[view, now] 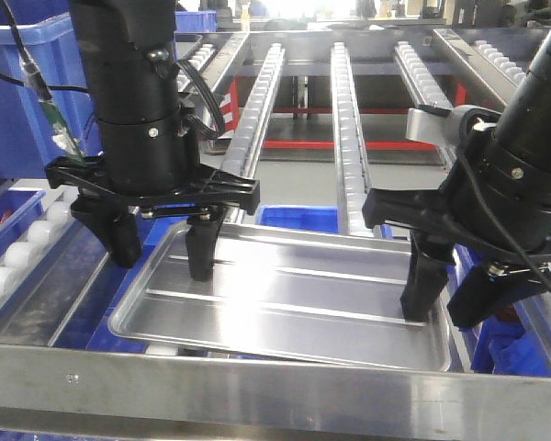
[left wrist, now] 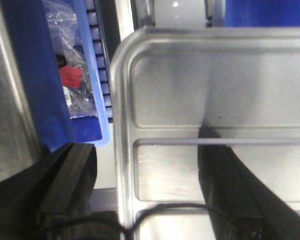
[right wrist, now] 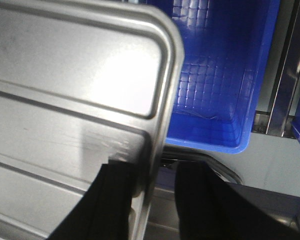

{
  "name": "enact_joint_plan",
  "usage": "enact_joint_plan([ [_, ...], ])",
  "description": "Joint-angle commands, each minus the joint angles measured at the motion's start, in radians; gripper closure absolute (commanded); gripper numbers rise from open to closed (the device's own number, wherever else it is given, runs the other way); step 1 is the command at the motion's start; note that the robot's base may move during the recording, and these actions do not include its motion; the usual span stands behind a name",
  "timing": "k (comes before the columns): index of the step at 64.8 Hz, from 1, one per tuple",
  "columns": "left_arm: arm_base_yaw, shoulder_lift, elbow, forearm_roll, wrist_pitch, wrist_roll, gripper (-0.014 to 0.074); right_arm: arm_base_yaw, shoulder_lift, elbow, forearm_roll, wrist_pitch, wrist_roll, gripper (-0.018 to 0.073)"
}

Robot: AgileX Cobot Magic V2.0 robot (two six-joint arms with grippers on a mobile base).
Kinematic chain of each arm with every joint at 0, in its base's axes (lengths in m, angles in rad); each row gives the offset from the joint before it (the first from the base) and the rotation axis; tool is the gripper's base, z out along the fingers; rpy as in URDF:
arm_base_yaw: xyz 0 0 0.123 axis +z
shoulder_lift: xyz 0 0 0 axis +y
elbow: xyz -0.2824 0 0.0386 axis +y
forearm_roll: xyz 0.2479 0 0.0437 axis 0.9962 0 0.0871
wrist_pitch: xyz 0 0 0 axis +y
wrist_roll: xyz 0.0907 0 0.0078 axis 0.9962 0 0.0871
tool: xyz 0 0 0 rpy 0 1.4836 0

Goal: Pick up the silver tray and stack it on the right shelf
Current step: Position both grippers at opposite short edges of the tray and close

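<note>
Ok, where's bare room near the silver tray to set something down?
Bare: the silver tray floor between the two tools, and the roller rails behind it. Crowded: both tray ends, where the left tool and right tool straddle its rim.

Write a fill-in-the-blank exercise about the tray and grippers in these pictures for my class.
The silver tray has ___ long raised ribs on its floor. The left gripper puts one finger inside the tray's rim and one ___ it. The bin beyond the tray's corner is coloured ___. Missing words: two, outside, blue.
</note>
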Motion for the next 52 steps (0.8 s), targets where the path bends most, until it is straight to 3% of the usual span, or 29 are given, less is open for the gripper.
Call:
enact_joint_plan([
  [1, 0.0, -0.045, -0.03, 0.009, 0.0, -0.01, 0.0248, -0.003, -0.029, -0.026, 0.007, -0.032, -0.003, 0.0219],
  [38, 0.0, -0.045, -0.03, 0.007, 0.001, -0.011, 0.0337, -0.003, -0.032, -0.026, 0.007, -0.029, -0.003, 0.0224],
  [45, 0.0, -0.045, -0.027, 0.007, 0.001, -0.011, 0.0408, -0.003, -0.032, -0.026, 0.007, -0.023, -0.003, 0.0323],
  [52, 0.0, -0.04, -0.011, 0.007, -0.003, -0.02, 0.0525, -0.003, -0.032, -0.026, 0.007, -0.021, -0.003, 0.0519],
])
